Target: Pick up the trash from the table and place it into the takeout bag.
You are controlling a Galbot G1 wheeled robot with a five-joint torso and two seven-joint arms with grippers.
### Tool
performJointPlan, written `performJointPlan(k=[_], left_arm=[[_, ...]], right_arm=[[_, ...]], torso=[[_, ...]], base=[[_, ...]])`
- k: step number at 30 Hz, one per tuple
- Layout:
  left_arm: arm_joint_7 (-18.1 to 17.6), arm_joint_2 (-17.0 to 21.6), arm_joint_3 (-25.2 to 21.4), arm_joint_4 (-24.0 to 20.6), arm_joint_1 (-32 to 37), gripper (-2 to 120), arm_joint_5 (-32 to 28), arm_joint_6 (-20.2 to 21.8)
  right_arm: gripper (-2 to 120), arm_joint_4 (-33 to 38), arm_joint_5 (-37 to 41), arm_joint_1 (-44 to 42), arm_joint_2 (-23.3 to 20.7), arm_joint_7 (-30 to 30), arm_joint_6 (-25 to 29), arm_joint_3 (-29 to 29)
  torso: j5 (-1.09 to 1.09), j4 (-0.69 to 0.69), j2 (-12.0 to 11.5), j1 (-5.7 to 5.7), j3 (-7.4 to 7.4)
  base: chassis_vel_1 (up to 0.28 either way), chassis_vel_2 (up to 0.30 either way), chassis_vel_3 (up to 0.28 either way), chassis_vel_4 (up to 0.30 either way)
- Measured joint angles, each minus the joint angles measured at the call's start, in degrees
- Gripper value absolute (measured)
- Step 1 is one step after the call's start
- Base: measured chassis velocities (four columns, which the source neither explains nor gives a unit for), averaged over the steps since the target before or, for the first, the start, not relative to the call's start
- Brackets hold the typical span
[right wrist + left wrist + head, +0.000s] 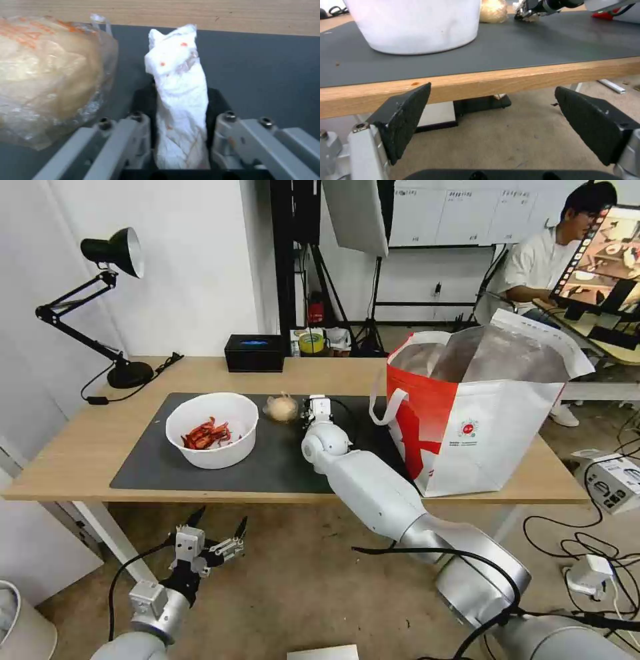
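My right gripper [180, 100]: it is out over the dark grey mat [280, 460] on the table [67, 460]. It is squeezed tight on the crumpled white tissue [178, 75]. In the head view this gripper [315, 410] sits between the bagged lump and the takeout bag.

The tissue: it sticks out past my two black pads. It has small orange spots on it. I cannot tell if it is touching the mat or just above it.

My left gripper [493, 112]: it hangs low, below the front edge of the table. Its two black fingers [405, 117] are spread wide apart, and there is nothing between them. In the head view it [217, 530] is under the table edge, in front of the bowl.

The bowl [212, 429]: it is white and round. It stands on the left part of the mat. Red shell scraps [207, 435] lie inside it.

The bagged lump [46, 77]: it is a beige lump in a clear bag. It rests on the mat, just beside the tissue, on the bowl's side. In the head view it [281, 408] is between the bowl and my right gripper.

The takeout bag [480, 447]: it is big, red and white, with a shiny silver inside. It stands open on the right end of the table. A white loop handle [390, 407] hangs toward my right arm.

The black box [254, 353]: it has a blue top. It sits at the back of the table, behind the mat.

The desk lamp [107, 313]: it is black. It stands at the back left corner of the table.
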Motion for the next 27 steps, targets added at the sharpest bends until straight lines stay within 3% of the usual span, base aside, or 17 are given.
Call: performJointPlan(k=[6, 16, 27], left_arm=[[0.0, -0.1, 0.1, 0.1, -0.2, 100, 0.0, 0.0], [0.0, -0.2, 0.1, 0.1, -0.1, 100, 0.0, -0.2], [0.0, 0.0, -0.8, -0.6, 0.6, 100, -0.2, -0.2]], right_arm=[[0, 0.1, -0.1, 0.0, -0.1, -0.7, 2.5, 0.0], [0, 1.7, -0.7, -0.1, -0.3, -1.7, 5.1, 0.4], [0, 16.5, 2.0, -2.9, -5.2, -2.1, 6.5, -2.9]], torso=[[-0.02, -0.05, 0.0, 0.02, 0.02], [-0.01, 0.01, 0.0, 0.02, 0.01], [0.00, 0.02, 0.0, 0.02, 0.00]], base=[[0.000, 0.000, 0.000, 0.000], [0.000, 0.000, 0.000, 0.000], [0.000, 0.000, 0.000, 0.000]])
